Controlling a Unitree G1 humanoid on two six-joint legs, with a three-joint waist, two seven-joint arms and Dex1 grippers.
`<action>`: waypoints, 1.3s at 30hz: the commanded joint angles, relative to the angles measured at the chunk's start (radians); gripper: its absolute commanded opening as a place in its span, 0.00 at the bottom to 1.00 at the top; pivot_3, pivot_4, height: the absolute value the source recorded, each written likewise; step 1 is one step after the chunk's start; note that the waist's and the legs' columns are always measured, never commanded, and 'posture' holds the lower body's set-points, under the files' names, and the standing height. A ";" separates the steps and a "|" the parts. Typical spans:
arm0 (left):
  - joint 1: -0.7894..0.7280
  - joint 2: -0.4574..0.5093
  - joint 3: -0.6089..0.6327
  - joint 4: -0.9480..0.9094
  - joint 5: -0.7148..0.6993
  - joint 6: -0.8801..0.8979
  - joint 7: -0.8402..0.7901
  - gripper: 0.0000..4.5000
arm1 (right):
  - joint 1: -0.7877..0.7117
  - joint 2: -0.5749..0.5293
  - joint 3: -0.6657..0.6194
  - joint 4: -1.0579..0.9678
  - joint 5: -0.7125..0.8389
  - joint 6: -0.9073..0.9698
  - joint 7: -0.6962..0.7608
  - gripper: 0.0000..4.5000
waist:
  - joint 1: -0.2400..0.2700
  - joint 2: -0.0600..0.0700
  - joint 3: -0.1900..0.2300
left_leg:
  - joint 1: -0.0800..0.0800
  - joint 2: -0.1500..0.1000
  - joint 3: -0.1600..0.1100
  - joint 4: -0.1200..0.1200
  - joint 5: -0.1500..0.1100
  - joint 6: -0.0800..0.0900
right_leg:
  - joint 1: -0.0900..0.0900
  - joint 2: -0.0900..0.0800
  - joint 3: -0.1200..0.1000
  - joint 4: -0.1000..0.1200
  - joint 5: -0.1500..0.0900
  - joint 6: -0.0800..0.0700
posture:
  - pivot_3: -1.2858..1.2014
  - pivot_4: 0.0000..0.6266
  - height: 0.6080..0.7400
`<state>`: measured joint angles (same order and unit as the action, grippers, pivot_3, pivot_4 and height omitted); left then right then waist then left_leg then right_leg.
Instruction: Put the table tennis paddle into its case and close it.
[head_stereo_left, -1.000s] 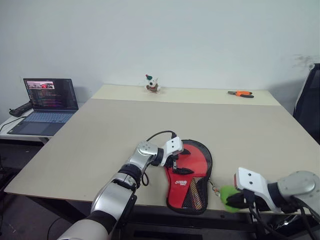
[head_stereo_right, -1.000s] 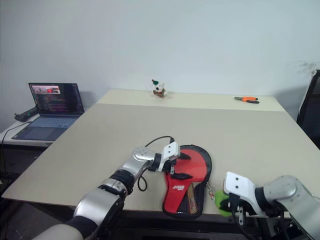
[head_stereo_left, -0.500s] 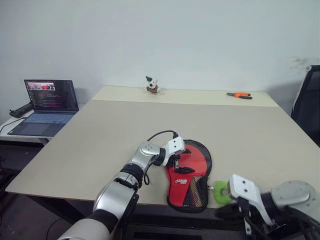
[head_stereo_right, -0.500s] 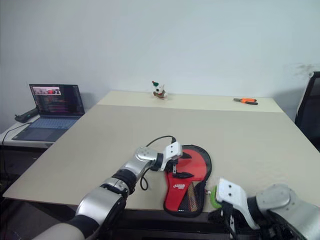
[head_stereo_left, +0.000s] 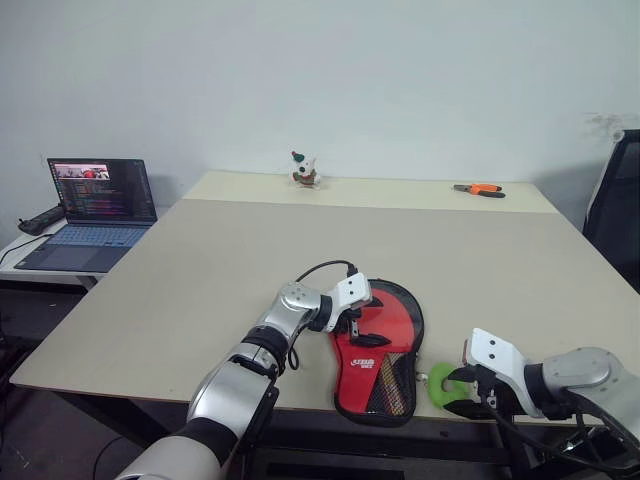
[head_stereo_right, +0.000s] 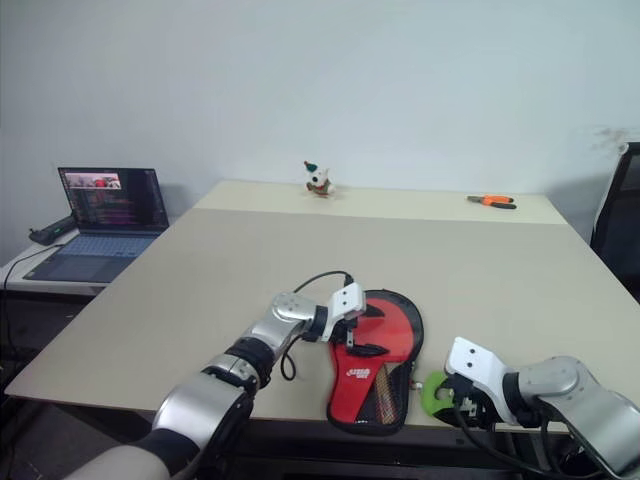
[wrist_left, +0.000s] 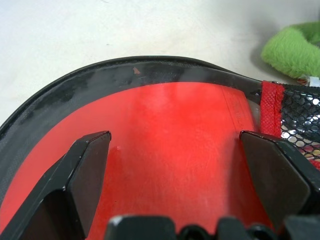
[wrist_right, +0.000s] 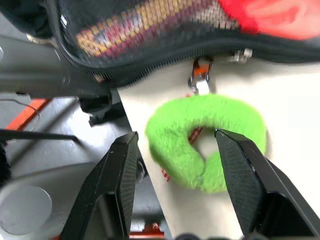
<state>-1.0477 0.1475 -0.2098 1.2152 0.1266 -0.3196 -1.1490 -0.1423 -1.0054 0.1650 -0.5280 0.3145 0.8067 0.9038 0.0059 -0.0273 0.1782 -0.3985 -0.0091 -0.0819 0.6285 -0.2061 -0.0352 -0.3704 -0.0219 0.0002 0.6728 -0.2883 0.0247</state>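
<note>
The table tennis paddle (wrist_left: 165, 145) lies inside the case (head_stereo_left: 378, 352), near the front edge of the table (head_stereo_left: 200, 270). Its face is hidden under the red cover of the case. The handle end is tucked under the black mesh.

The left gripper (head_stereo_left: 362, 325) sits over the red cover with its two fingers spread as wide as they go. It holds nothing.

The right gripper (wrist_right: 182, 165) is by the fluffy green ring (wrist_right: 207, 140) that hangs from the case's zipper clip. Its fingers are partly open, one on each side of the ring, and they are not squeezing it.

I think the paddle is in, and the closing step is in hand. Next, the right gripper needs to pinch the ring and pull the zipper around the rim, while the left one keeps the case from sliding.

I count one paddle, one case, one green ring, one laptop (head_stereo_left: 90, 212), one small toy (head_stereo_left: 304, 169) and one orange tool (head_stereo_left: 481, 188).
</note>
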 joint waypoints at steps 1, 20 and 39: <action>0.028 0.003 -0.032 0.028 0.041 0.006 -0.024 1.00 | -0.015 -0.012 0.035 0.033 -0.062 -0.089 0.017 0.57 | -0.002 0.000 0.000 | 0.000 0.000 0.000 0.000 0.000 0.000 | 0.000 0.000 0.000 0.000 0.000 0.000 | 0.52 0.24 1.00; 0.074 0.030 -0.061 -0.006 0.041 0.009 -0.210 1.00 | -0.058 0.044 0.062 0.089 -0.116 -0.168 0.072 0.01 | -0.014 0.000 0.000 | -0.001 0.001 0.002 -0.002 -0.003 0.003 | -0.003 0.001 0.002 0.000 -0.001 -0.001 | 0.52 0.24 1.00; 0.048 -0.010 -0.035 0.022 0.032 0.049 -0.103 1.00 | 0.071 -0.027 0.122 -0.187 -0.007 -0.089 0.163 0.01 | -0.004 0.000 -0.001 | -0.001 0.000 0.002 -0.001 -0.005 0.005 | -0.001 0.001 0.002 -0.002 -0.002 0.001 | 0.52 0.24 1.00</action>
<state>-1.0305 0.1500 -0.2065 1.1905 0.1092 -0.2900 -1.2590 -0.0865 -1.0153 0.2727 -0.6588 0.2887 0.7196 1.0416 0.0022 -0.0276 0.1776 -0.3995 -0.0092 -0.0800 0.6278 -0.2110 -0.0308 -0.3717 -0.0214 0.0025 0.6710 -0.2905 0.0253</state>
